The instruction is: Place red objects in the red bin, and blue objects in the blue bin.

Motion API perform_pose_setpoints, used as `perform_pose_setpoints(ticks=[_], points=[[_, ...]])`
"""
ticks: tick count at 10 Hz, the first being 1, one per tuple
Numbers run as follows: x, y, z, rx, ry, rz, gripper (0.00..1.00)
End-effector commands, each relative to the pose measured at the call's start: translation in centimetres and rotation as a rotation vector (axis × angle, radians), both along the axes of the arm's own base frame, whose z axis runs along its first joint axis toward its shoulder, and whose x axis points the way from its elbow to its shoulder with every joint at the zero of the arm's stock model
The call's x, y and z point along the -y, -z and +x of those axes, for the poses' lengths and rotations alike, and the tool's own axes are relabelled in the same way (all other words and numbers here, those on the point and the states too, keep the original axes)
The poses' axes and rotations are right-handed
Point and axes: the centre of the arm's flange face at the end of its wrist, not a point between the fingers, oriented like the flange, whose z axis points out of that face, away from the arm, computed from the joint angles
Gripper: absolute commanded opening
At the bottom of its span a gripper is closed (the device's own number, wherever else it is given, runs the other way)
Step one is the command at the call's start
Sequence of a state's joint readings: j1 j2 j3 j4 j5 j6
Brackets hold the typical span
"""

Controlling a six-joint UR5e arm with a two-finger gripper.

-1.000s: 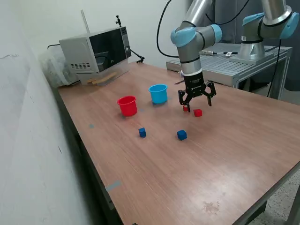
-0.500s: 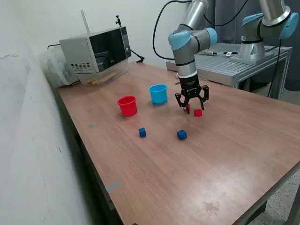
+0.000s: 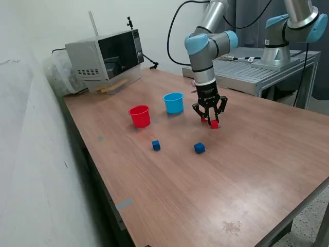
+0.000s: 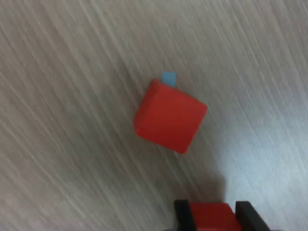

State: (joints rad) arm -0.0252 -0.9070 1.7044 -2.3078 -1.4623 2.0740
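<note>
The claw is down low, right at the table. It is there to grab a red cube. In the wrist view its two black fingers press on both sides of one red cube, so the claw is clamped on it. The cube looks like it sits on the wood, not lifted yet.

The other red cube lies just beside it on the table, apart from the fingers. A tiny blue scrap peeks out from behind it.

The red cup and the blue cup stand open side up, a bit closer to the far edge, near each other. I think the held cube must go up and over to the red cup next.

Two blue cubes wait in the middle of the table, nearer the front edge.

A second ago the claw was higher and its fingers were spread wide. Now it has come down and squeezed shut. The cups and blue cubes have not moved.
</note>
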Motion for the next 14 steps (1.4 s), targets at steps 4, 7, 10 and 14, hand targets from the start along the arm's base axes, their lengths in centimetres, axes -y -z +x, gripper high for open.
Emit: perform_pose_setpoints(ticks=[4, 7, 10, 14], points=[[-5.2, -14.4, -4.2, -0.238, 0.230, 0.033, 0.00], [-9.9, -20.3, -9.0, -0.352, 0.555, 0.018, 0.00], [-11.3, -17.7, -13.4, -0.354, 0.817, 0.050, 0.00], [-19.2, -13.3, -15.4, -0.321, 0.992, 0.096, 0.00]])
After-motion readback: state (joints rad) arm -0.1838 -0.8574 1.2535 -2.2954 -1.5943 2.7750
